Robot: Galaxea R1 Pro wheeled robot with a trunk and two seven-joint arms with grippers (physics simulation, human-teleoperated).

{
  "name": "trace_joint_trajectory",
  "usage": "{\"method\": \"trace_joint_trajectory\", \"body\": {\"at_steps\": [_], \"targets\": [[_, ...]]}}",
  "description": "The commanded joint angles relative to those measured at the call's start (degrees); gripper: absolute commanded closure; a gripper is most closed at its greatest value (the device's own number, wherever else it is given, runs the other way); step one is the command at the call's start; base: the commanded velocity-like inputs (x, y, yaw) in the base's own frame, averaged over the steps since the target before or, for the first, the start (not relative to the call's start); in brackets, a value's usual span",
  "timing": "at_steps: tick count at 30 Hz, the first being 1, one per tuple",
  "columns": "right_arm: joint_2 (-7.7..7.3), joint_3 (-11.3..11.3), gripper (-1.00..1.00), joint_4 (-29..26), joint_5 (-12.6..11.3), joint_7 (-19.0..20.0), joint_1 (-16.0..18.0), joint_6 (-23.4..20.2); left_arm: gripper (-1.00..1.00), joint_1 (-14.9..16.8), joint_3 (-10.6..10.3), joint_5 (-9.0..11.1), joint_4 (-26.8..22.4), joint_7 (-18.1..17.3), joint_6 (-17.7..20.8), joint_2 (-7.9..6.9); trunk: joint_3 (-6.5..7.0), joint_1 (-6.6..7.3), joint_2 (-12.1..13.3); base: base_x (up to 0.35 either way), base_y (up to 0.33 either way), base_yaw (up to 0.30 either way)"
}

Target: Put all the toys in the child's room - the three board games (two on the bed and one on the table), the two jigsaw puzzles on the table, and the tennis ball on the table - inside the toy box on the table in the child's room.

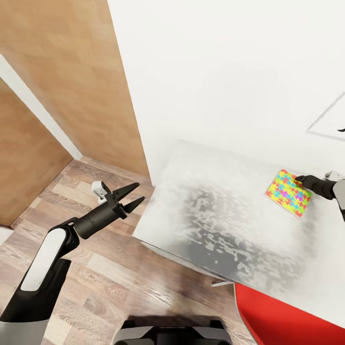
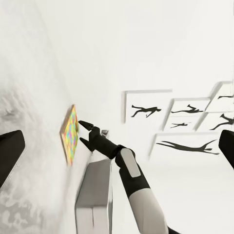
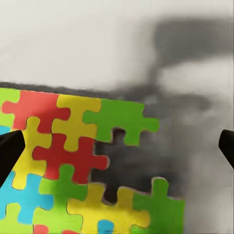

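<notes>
One jigsaw puzzle, a thin square of bright interlocking pieces, lies flat on the light grey table near the wall. My right gripper hovers at the puzzle's far right corner, open, with nothing between its fingers. In the right wrist view the puzzle lies below the wide-spread right gripper. The left wrist view shows the puzzle edge-on, the right gripper beside it, and a light grey bin, probably the toy box, past the right arm. My left gripper is open over the floor by the table's left edge.
A red chair sits under the table's near edge at lower right. A wood-panelled wall stands to the left, wood-plank floor below it. Black silhouette prints hang on the white wall behind the table.
</notes>
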State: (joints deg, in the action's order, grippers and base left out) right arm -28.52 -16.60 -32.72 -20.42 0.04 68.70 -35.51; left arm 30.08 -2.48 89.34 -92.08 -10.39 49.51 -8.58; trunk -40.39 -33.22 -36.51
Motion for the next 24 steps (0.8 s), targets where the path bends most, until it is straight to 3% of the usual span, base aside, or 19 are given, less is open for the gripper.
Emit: {"method": "trace_joint_trajectory", "body": {"at_steps": [1,10,24], "targets": [[0.04,-0.1,-1.0,2.8,-0.8,0.1,0.0,-0.3,-1.0,0.1,-0.1,-0.2,0.1,-0.3,0.1,-0.02,-0.03,-0.03,0.0,0.0,0.0,0.255],[0.01,-0.1,-1.0,2.7,-0.8,0.2,0.0,-0.3,-1.0,0.1,-0.1,-0.2,0.1,-0.3,0.1,-0.03,0.12,-0.03,0.0,0.0,0.0,0.21],[-0.1,-0.1,-1.0,2.6,-0.8,0.2,0.0,-0.4,-1.0,0.1,-0.1,-0.2,0.1,-0.3,0.1,-0.05,0.15,-0.03,0.0,-0.001,0.0,0.037]]}}
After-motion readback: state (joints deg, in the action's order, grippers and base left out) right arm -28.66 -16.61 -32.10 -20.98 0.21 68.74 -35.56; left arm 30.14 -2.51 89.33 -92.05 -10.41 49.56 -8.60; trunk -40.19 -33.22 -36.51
